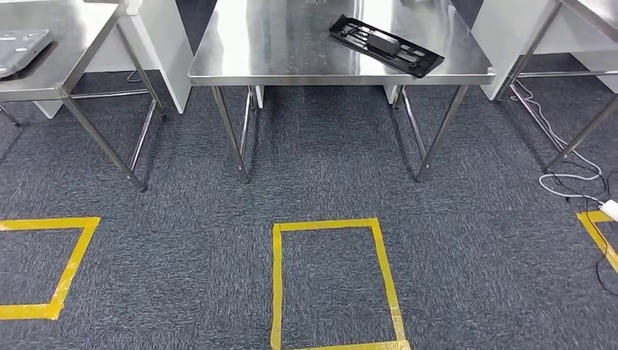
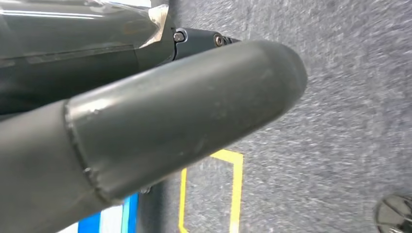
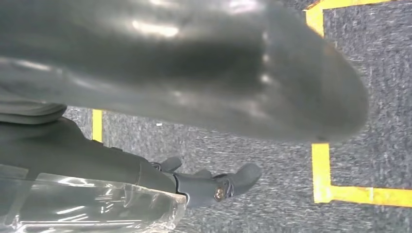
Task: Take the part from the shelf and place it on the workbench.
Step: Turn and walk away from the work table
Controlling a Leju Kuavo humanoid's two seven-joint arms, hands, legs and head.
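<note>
A flat black part lies on the middle steel workbench, towards its right end. My left hand hangs over the grey carpet, its thick grey thumb close to the camera and its dark fingers behind, with nothing in it. Over the carpet and yellow tape hangs my right hand. Its dark fingers reach outward, apart from the thumb, and hold nothing.
A second steel table at the left carries a grey tray. Another table's legs stand at the right, with white cables and a power strip on the floor. Yellow tape rectangles mark the carpet.
</note>
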